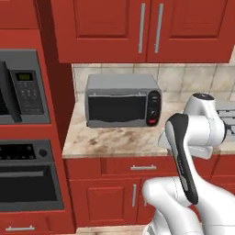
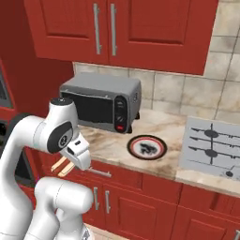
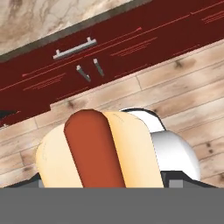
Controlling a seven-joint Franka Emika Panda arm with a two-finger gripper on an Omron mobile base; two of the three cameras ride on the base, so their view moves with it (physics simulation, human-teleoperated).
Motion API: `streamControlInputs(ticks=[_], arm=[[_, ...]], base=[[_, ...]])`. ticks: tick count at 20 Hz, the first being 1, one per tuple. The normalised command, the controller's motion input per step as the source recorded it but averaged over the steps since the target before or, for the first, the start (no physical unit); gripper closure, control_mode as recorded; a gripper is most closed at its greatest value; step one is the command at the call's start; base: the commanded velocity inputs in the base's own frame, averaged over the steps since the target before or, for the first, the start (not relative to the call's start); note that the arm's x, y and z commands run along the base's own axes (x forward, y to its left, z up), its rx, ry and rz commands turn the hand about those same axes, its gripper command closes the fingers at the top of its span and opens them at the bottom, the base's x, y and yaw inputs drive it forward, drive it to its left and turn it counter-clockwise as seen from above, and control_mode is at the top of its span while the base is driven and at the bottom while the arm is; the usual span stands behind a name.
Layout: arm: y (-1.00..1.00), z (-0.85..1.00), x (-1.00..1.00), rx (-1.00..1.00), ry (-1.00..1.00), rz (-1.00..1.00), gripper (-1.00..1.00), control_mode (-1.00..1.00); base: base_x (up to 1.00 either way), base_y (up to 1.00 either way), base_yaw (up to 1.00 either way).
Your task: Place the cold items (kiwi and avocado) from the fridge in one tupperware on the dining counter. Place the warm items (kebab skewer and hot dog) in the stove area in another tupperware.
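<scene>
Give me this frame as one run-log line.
phase: carrying | tool: shut on hot dog | location: over wood floor, in front of red cabinets | tupperware: not reached

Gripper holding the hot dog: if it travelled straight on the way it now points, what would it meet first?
Probably the wooden floor before the red cabinets. The gripper, holding the hot dog, points downward; depth is unclear.

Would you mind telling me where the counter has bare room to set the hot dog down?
The counter is bare in front of the toaster oven; a narrower strip runs between the plate and the cooktop.
</scene>
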Motion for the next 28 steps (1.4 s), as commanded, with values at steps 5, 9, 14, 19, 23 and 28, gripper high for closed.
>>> streamControlInputs(ticks=[5, 9, 14, 19, 23, 28], arm=[[0.00, 0.00, 0.00, 0.00, 0.00, 0.00, 1.00, 1.00], [0.00, 0.00, 0.00, 0.00, 0.00, 0.00, 1.00, 1.00], [0.00, 0.00, 0.00, 0.00, 0.00, 0.00, 1.00, 1.00], [0.00, 0.00, 0.00, 0.00, 0.00, 0.00, 1.00, 1.00], [0.00, 0.00, 0.00, 0.00, 0.00, 0.00, 1.00, 1.00], [0.00, 0.00, 0.00, 0.00, 0.00, 0.00, 1.00, 1.00]], base=[[-0.15, -0.32, 0.85], [-0.13, -0.18, 0.94], [-0.14, -0.03, 0.98], [-0.01, -0.06, 0.99], [0.00, -0.03, 0.94], [0.01, 0.08, 0.27]])
